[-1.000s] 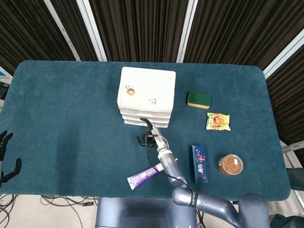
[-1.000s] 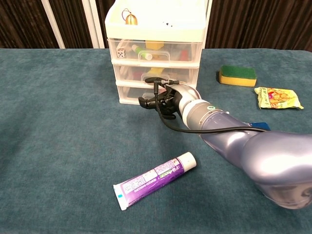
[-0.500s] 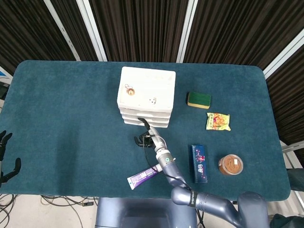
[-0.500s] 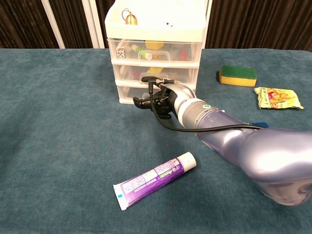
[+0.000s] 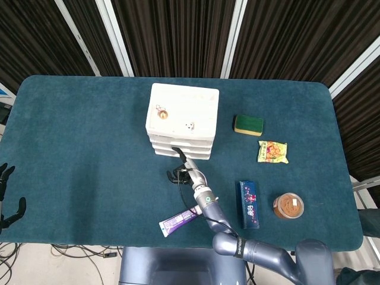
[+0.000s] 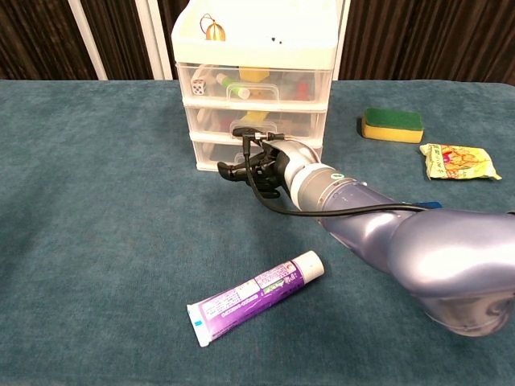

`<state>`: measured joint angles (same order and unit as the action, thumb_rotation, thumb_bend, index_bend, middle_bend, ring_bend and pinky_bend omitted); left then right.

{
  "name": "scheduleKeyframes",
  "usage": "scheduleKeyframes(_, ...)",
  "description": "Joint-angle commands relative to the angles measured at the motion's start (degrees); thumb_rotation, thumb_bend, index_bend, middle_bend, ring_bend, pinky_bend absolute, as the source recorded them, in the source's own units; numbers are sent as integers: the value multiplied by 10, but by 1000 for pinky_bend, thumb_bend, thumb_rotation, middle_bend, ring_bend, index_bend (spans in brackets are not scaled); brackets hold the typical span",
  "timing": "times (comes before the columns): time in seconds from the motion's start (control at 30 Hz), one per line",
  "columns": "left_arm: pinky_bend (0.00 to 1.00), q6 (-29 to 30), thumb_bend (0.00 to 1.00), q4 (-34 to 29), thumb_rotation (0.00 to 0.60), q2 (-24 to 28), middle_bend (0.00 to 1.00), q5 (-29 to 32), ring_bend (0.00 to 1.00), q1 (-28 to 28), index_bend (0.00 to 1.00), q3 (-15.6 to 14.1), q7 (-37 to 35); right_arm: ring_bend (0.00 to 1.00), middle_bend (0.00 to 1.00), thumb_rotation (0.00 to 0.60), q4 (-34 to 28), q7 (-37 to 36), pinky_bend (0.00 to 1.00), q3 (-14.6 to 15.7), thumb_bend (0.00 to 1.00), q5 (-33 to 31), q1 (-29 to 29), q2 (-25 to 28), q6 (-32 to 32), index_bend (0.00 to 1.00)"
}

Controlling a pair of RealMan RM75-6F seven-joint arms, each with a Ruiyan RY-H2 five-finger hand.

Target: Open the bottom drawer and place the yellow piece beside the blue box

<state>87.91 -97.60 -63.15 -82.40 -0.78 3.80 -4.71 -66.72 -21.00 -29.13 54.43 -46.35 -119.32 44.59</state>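
Observation:
The white three-drawer unit (image 5: 183,120) (image 6: 256,84) stands at mid-table with all drawers pushed in. My right hand (image 5: 181,173) (image 6: 251,166) is right at the front of the middle drawer, a dark finger at its handle; whether it hooks the handle is hidden. Yellow bits show through the top drawer (image 6: 256,75) and the middle drawer (image 6: 256,117); the bottom drawer's contents are hidden. The blue box (image 5: 249,203) lies flat, right of my forearm. My left hand (image 5: 7,199) hangs off the table's left edge, fingers apart and empty.
A purple toothpaste tube (image 5: 178,222) (image 6: 256,297) lies in front of the unit. A green-yellow sponge (image 5: 249,125) (image 6: 392,125), a yellow snack packet (image 5: 272,152) (image 6: 459,161) and a round brown tub (image 5: 288,206) sit to the right. A small gold bell (image 5: 161,113) sits on the unit.
My right hand has slid slightly left along the front of the middle drawer. The unit has nudged very slightly left; the drawer remains shut. The left hand has not moved.

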Motion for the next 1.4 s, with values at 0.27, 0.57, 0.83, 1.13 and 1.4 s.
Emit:
scheduleKeyframes(0.27,0,0,479,0,600,-1,5,1,0,0,61,1,1,980,966,600,-1,-10,1000,1,499,6,0,3,-4,68)
scheduleKeyframes(0.57,0,0,479,-1,600,0,5,4,0,1,62,1,2,980,966,600,-5,-14,1000,7,499,12,-1,7,-11,90)
scheduleKeyframes(0.83,0,-1,479,0,600,1,5,5,0,1,63,1,1,979,966,600,-14,-23,1000,13,499,16,2,12,-16,108)
scheduleKeyframes(1.13,0,-2,479,0,600,1,5,5,0,2,65,1,0,978,966,600,-22,-29,1000,18,499,23,6,14,-13,113)
scheduleKeyframes(1.4,0,-1,479,-1,600,1,5,6,0,2,65,2,2,978,966,600,-30,-33,1000,27,500,30,10,16,-13,115)
